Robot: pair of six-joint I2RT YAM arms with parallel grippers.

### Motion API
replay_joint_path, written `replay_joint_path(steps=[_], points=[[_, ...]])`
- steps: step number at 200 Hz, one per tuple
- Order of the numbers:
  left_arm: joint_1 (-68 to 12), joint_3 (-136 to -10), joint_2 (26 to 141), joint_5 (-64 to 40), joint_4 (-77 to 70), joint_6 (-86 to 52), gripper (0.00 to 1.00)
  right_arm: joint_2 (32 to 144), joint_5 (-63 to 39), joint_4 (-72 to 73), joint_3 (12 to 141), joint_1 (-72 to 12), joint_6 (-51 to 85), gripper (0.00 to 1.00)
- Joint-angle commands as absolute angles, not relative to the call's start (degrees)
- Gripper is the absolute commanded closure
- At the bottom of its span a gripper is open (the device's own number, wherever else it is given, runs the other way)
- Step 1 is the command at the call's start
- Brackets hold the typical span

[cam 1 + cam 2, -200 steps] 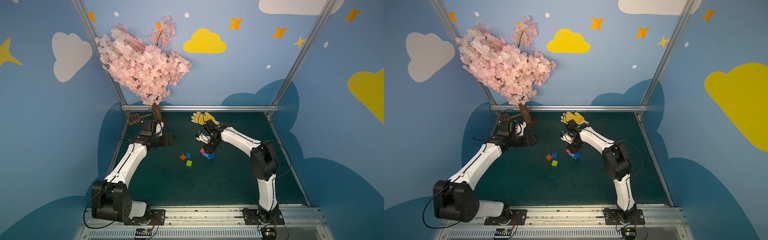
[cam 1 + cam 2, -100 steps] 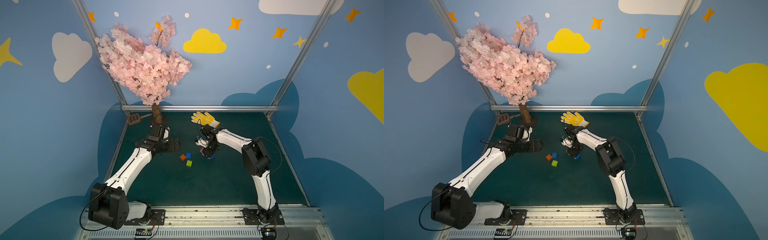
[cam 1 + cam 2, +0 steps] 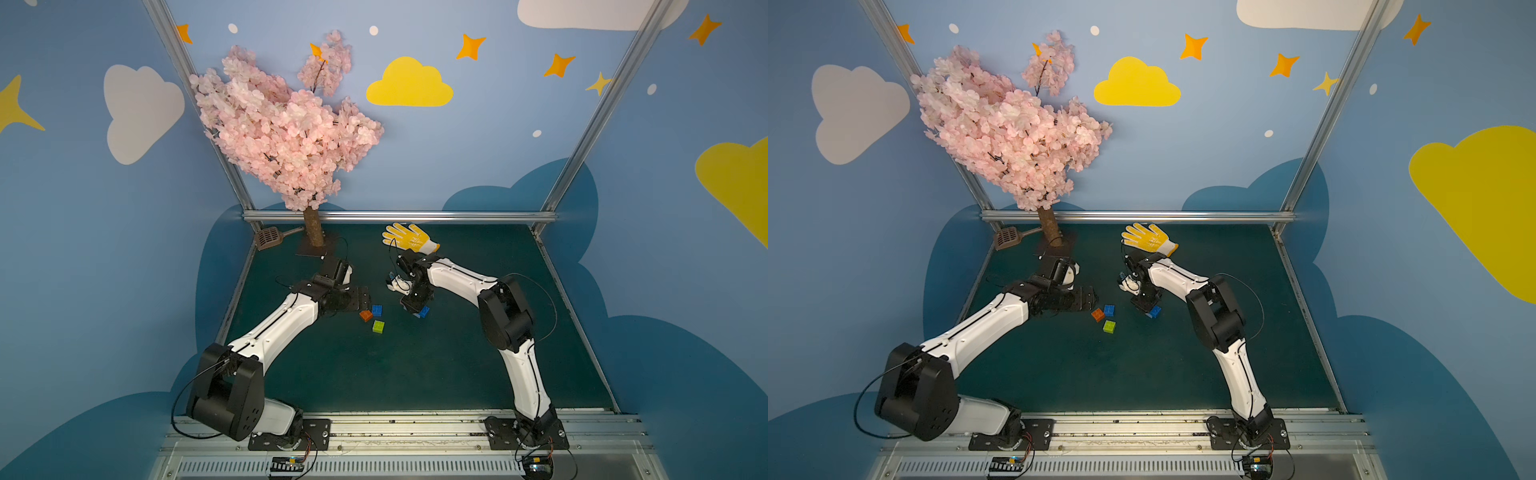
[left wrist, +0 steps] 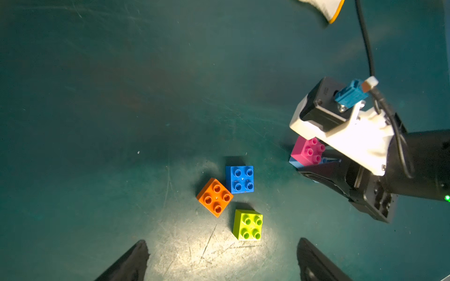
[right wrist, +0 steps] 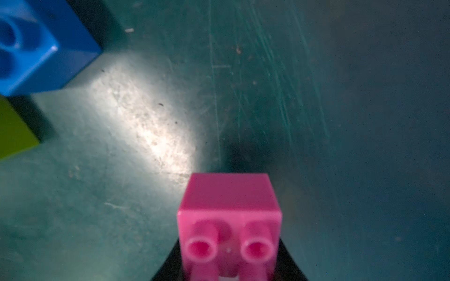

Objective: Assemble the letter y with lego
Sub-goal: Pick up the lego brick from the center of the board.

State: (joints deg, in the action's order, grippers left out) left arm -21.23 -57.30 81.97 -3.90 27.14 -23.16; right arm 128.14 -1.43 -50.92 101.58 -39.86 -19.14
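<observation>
Three loose lego bricks lie close together on the green mat: orange (image 4: 214, 197), dark blue (image 4: 239, 179) and lime green (image 4: 248, 225), seen in both top views as orange (image 3: 365, 315), blue (image 3: 377, 310) and green (image 3: 1109, 326). My left gripper (image 4: 221, 245) hangs open just short of them, nothing between its fingers (image 4: 136, 258). My right gripper (image 5: 229, 267) is shut on a pink brick (image 5: 229, 219), which sits on a light blue brick (image 4: 295, 162). In a top view the right gripper (image 3: 411, 307) hides the pink; a blue brick (image 3: 423, 311) pokes out beside it.
A yellow glove (image 3: 409, 237) lies at the back of the mat behind the right arm. The pink blossom tree's trunk (image 3: 313, 226) and a brown scoop (image 3: 268, 237) stand at the back left. Metal frame rails (image 3: 399, 216) border the mat.
The left arm has swung from near the tree forward to the three loose bricks. The right gripper has closed on the pink brick and shifted slightly left.
</observation>
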Motion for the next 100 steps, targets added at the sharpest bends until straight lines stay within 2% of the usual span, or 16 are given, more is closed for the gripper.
replay_joint_path(steps=[1,41,82,100], points=[[-22.6,-56.5,83.0,-2.8,25.9,-24.1,0.05,128.8,-1.3,-51.5,102.5,-40.2,-18.6,0.85],[-26.0,-56.3,85.5,-1.9,25.2,-25.2,0.07,126.2,2.1,-50.9,101.3,-39.7,-15.5,1.0],[-31.0,-57.7,89.8,0.1,26.2,-25.4,0.1,118.2,6.5,-50.2,96.5,-35.8,-9.2,1.0],[-32.5,-58.8,92.0,0.7,26.8,-25.0,0.17,114.5,6.3,-50.1,93.8,-33.8,-8.0,1.0]])
